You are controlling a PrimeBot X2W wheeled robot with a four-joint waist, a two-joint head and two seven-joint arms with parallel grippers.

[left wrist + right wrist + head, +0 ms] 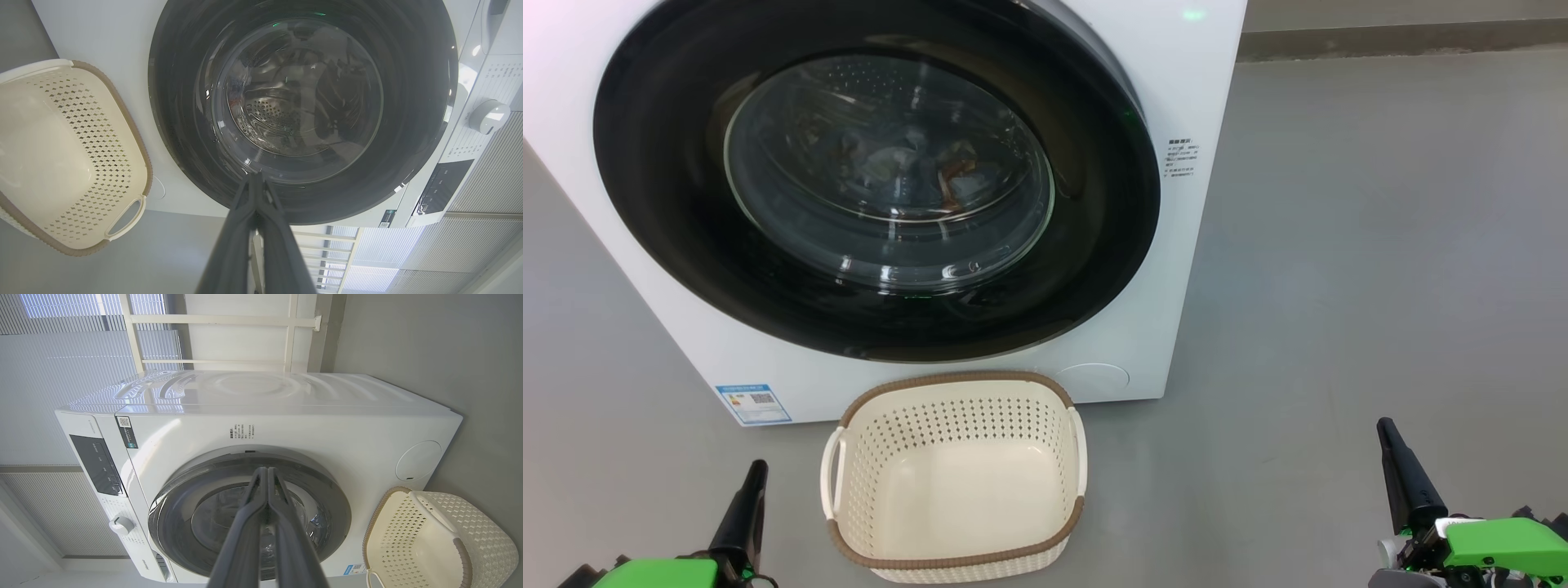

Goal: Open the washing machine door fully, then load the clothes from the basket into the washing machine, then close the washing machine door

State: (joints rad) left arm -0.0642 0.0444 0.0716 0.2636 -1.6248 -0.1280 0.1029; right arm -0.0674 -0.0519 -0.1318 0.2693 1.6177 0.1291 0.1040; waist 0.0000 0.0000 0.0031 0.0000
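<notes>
Big white boxy front-loading washing machine (1176, 122) — its round glossy black door (1094, 204) with clear glass bowl sits closed. Blue-and-orange printed clothes (956, 167) lie inside it, behind the glass. Cream perforated plastic basket (956, 380), brown-rimmed, stands empty just before it. Left gripper (759, 467) and right gripper (1385, 426), fingers pressed together, hold nothing — the task looks complete.

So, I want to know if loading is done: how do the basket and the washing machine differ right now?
The basket is empty and open-topped; the washing machine is closed by its black door, with clothes dimly visible through the glass. The basket is small, cream and perforated; the washing machine is big, white and boxy. Both stand on the grey floor, the basket just in front.
</notes>
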